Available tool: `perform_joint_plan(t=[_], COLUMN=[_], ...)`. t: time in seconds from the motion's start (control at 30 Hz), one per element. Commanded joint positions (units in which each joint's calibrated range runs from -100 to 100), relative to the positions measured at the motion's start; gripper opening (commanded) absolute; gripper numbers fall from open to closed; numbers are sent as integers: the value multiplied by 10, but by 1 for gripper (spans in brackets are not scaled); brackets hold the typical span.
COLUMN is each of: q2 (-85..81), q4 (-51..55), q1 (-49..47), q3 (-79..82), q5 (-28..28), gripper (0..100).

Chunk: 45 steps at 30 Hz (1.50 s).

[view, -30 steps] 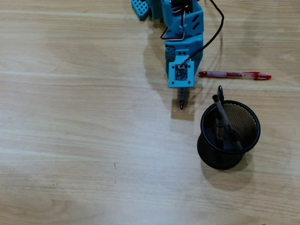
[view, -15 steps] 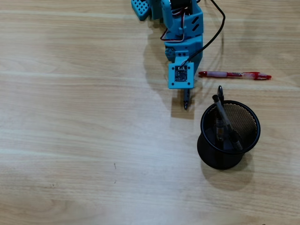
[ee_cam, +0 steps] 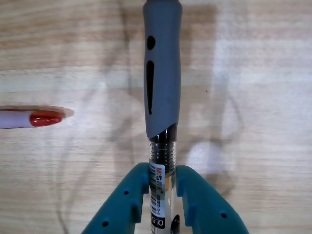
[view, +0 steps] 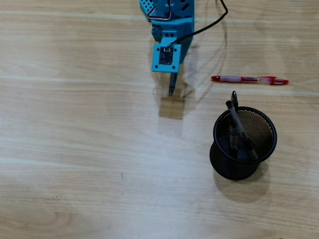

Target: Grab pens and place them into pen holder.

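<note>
Swinging away from the pen holder (view: 244,143), my arm now sits higher and further left in the overhead view than it did a moment ago, when it hung just left of the cup's rim. That carries the pen I hold away from its goal, so my guess is that I am lining up a fresh approach rather than dropping it yet.

My claw (ee_cam: 163,181) is closed snugly on the clear barrel of a grey-grip pen (ee_cam: 162,83). In the wrist view the teal fingers (ee_cam: 127,202) pinch it at the bottom centre, and the pen runs straight up the middle of the frame. From overhead only its dark tip (view: 172,87) shows below the camera board, upper centre.

Inside the holder, at lower right of the overhead view, dark pens (view: 238,127) lean against the left rim; I cannot count them surely. The red pen (view: 249,79) lies flat on the table (view: 75,149) above the cup, unmoved, so it is left to collect.

On the barrel label I read "M&G" and, lower down, characters like "0.5"; the rest is too small.
</note>
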Motion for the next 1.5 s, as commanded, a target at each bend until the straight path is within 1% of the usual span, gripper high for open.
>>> perform_joint_plan(t=[0.0, 0.03, 0.1, 0.23, 0.27, 0.43, 0.5, 0.6, 0.63, 0.67, 0.8, 0.83, 0.93, 1.13, 1.47], q2=[-38, -40, -39, -33, -32, -31, -31, -26, -20, -8, 18, 41, 94, 230, 366], q4=[-1, 0, -3, -4, -4, -4, -10, -85, -126, -219, -401, -479, -567, -654, -654], q1=[14, 14, 16, 23, 24, 25, 25, 19, 17, 4, -31, -45, -66, -99, -129], q3=[-53, -78, -181, -347, -420, -549, -557, -539, -527, -496, -418, -390, -376, -424, -504], q5=[11, 12, 32, 47, 47, 50, 50, 57, 62, 66, 66, 66, 66, 66, 66], gripper=[2, 2, 2, 2, 2, 2, 2, 2, 2, 2, 2, 2, 2, 2, 2])
